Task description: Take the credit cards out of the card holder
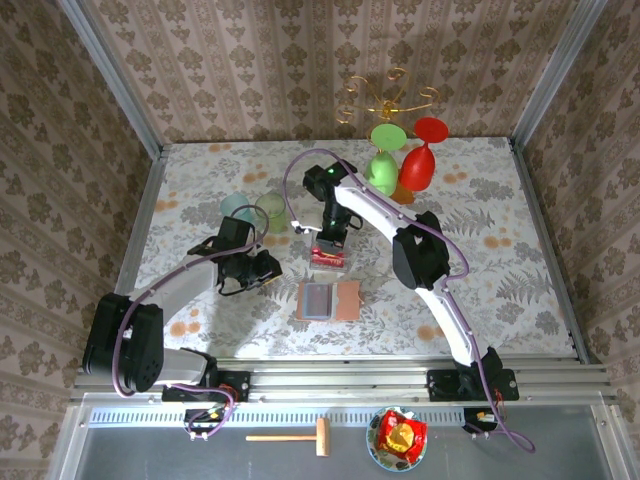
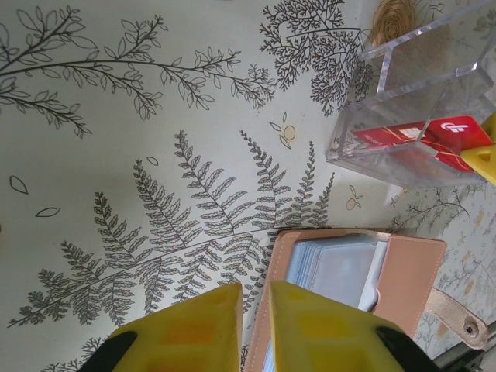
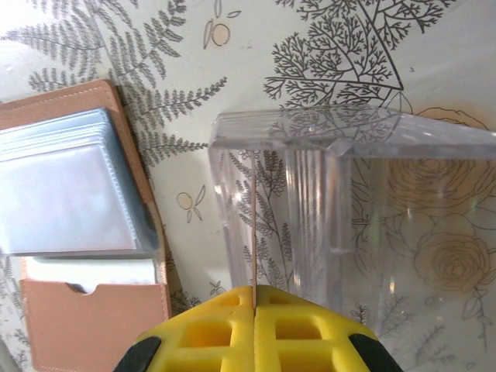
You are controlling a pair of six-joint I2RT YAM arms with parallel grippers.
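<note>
The brown card holder (image 1: pixel 345 300) lies open on the table in front of the arms, its clear sleeves up (image 2: pixel 411 271) (image 3: pixel 85 325). Just beyond it stands a clear box (image 1: pixel 328 258) (image 2: pixel 403 85) (image 3: pixel 349 155) with red credit cards (image 2: pixel 403 138) inside. My right gripper (image 1: pixel 330 240) (image 3: pixel 254 291) hangs over the box's near wall, shut on a thin credit card (image 3: pixel 254 232) seen edge-on. My left gripper (image 1: pixel 268 270) (image 2: pixel 254 291) hovers at the holder's left edge, its fingers a narrow gap apart with nothing between them.
Two pale green cups (image 1: pixel 255 208) stand behind the left gripper. A green goblet (image 1: pixel 384 170) and a red goblet (image 1: pixel 418 165) stand at the back with a gold wire stand (image 1: pixel 385 100). A wooden mallet (image 1: pixel 295 437) and a bowl (image 1: pixel 398 440) lie below the near rail.
</note>
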